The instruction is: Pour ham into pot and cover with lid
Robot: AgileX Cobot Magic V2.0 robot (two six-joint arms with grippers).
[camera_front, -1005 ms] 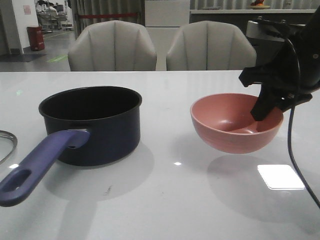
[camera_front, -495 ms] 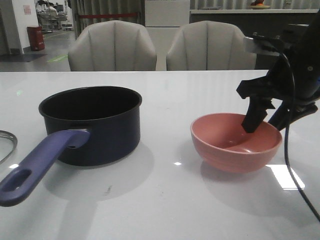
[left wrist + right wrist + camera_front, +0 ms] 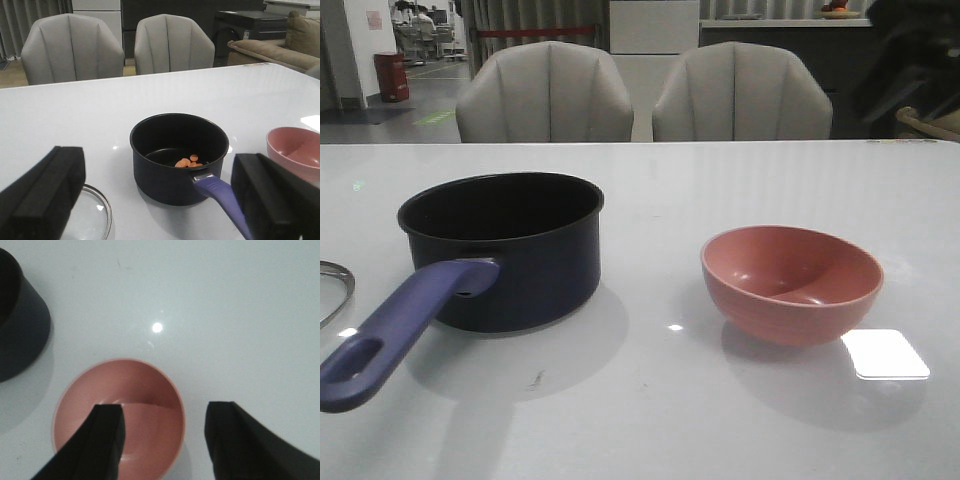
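The dark navy pot [image 3: 505, 245] stands at the table's left, its purple-blue handle [image 3: 400, 330] pointing to the front left. In the left wrist view several orange-pink ham chunks [image 3: 189, 161] lie on the pot's [image 3: 177, 155] black bottom. The glass lid [image 3: 332, 285] lies flat left of the pot, only its rim showing; it also shows in the left wrist view [image 3: 92, 217]. My left gripper [image 3: 157, 167] is open and empty, back from the pot. My right gripper [image 3: 165, 407] is open and empty above the empty pink bowl [image 3: 145, 402]. It is at the top right of the front view.
The pink bowl [image 3: 790, 285] stands upright on the white table [image 3: 660, 420], right of the pot. Two grey chairs [image 3: 545, 95] stand behind the far edge. A bright light patch [image 3: 885, 355] lies by the bowl.
The right gripper set the pink bowl down on the table, let go of it and rose up to the top right of the front view. The pot and lid have not moved.
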